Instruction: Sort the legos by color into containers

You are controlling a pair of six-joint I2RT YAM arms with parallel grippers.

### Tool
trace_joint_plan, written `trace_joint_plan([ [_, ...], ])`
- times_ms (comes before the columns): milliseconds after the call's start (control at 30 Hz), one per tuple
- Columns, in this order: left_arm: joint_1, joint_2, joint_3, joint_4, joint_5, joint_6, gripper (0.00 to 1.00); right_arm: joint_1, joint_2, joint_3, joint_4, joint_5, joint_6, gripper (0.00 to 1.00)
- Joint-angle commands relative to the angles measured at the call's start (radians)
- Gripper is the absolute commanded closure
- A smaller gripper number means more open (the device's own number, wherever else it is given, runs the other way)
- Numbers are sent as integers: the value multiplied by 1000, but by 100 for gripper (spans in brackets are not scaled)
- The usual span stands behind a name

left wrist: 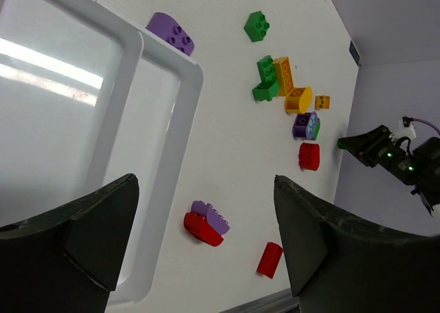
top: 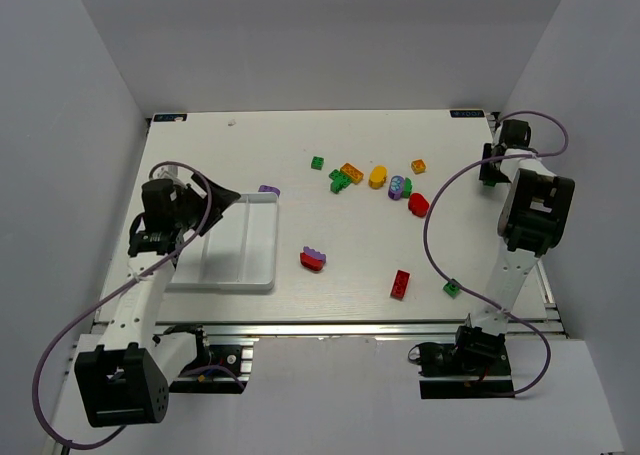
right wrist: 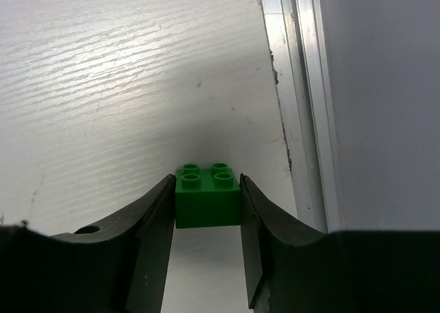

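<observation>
My right gripper (right wrist: 206, 184) is shut on a small green brick (right wrist: 207, 204) at the table's far right edge; in the top view this gripper (top: 489, 172) is near the back right corner. My left gripper (top: 215, 200) is open and empty, hovering over the white tray (top: 225, 275), whose compartments hold no bricks. In the left wrist view its jaws (left wrist: 205, 182) stand wide apart above the tray rim (left wrist: 192, 93) and a red-and-purple brick pair (left wrist: 205, 227). A purple brick (top: 269, 190) lies just behind the tray.
Loose bricks lie mid-table: green (top: 317, 162), green (top: 341, 182), orange (top: 351, 171), yellow (top: 378, 176), purple-green (top: 400, 187), orange (top: 418, 166), red (top: 418, 205). Nearer lie a red-and-purple pair (top: 313, 259), a red brick (top: 401, 284) and a green one (top: 452, 288). A metal rail (right wrist: 306, 100) borders the right edge.
</observation>
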Motion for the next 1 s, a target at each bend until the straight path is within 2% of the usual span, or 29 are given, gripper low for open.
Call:
trace_joint_plan([
  [0, -8, -46, -33, 38, 65, -11, 12, -6, -60, -28, 12, -60, 2, 76],
  [133, -15, -89, -72, 59, 99, -28, 12, -5, -102, -64, 14, -148, -30, 86],
  [233, -32, -110, -94, 91, 149, -49, 12, -5, -180, -120, 26, -344, -85, 98],
  [267, -40, -115, -109, 105, 163, -56, 11, -5, -226, -133, 6, -497, -152, 100],
  [333, -87, -121, -125, 157, 200, -92, 8, -5, -270, -150, -46, -688, -236, 100],
  [367, -99, -127, -143, 185, 214, -109, 7, -5, -316, -159, -92, -899, -310, 100],
  [467, -162, -127, -171, 307, 243, -197, 5, 26, -388, -168, -202, -1170, -463, 100],
  [500, -194, -123, -189, 353, 251, -223, 5, 42, -411, -177, -262, -1302, -571, 100],
  [567, -227, -113, -198, 456, 255, -284, 4, 107, -493, -223, -314, -1422, -696, 100],
  [600, -260, -97, -203, 488, 256, -304, 4, 136, -517, -238, -348, -1436, -792, 100],
  [667, -293, -74, -201, 588, 257, -350, 3, 223, -577, -258, -390, -1471, -880, 100],
  [800, -385, 3, -183, 754, 259, -418, 2, 386, -654, -283, -388, -1469, -962, 100],
  [900, -437, 42, -171, 866, 259, -450, 2, 487, -743, -370, -235, -1449, -902, 100],
  [967, -469, 72, -163, 944, 262, -465, 2, 547, -819, -430, -59, -1446, -799, 100],
])
